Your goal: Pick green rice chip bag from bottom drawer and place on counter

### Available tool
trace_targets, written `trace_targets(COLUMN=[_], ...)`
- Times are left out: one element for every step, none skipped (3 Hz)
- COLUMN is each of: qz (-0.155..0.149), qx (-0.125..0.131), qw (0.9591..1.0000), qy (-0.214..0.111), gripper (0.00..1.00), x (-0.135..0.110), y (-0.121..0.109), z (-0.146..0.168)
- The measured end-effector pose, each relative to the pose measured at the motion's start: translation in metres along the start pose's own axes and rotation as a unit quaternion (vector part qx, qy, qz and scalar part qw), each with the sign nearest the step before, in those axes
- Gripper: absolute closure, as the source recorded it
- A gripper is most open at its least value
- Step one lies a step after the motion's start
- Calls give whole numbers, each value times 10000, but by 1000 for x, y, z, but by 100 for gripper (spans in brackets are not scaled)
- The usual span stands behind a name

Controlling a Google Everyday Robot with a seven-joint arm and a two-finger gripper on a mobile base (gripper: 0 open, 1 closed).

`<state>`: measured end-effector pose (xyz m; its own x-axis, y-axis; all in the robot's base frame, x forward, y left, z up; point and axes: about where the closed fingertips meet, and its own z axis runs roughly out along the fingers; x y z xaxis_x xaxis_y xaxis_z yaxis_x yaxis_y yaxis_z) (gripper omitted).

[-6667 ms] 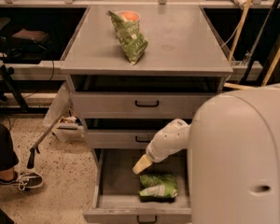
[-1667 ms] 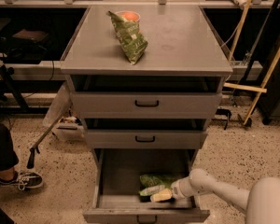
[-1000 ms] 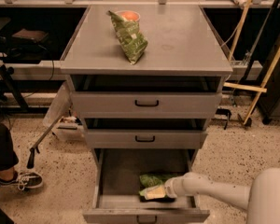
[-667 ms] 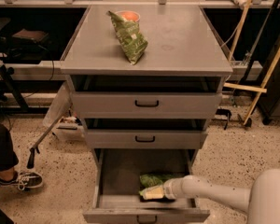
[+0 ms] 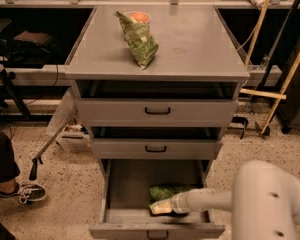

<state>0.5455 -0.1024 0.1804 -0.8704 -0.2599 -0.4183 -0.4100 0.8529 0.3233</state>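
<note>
So my gripper [image 5: 161, 207] is down in the open bottom drawer [image 5: 132, 184], low in the frame just right of center, right up against the near edge of the green rice chip bag [image 5: 166, 191]. Honestly can't tell if it's open or closed. The bag lies on the drawer floor, toward the right side. My arm [image 5: 205, 200] comes in from the lower right. Up top, the counter [image 5: 200, 39] holds a darker green bag [image 5: 139, 40] with an orange-topped cup [image 5: 138, 17] just behind it.

High frontal view down; gripper [image 5: 158, 207] in bottom drawer [image 5: 132, 184]
</note>
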Motion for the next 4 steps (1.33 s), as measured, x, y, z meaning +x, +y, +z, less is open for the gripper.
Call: trace_targets(qz=[643, 731, 730, 730], qx=[409, 497, 496, 496], qw=[9971, 9961, 9961, 9961], qy=[4, -36, -35, -35], gripper=[0, 0, 19, 42], x=[-1, -6, -6, -6], y=[-17, -21, -21, -21], z=[31, 33, 33, 33])
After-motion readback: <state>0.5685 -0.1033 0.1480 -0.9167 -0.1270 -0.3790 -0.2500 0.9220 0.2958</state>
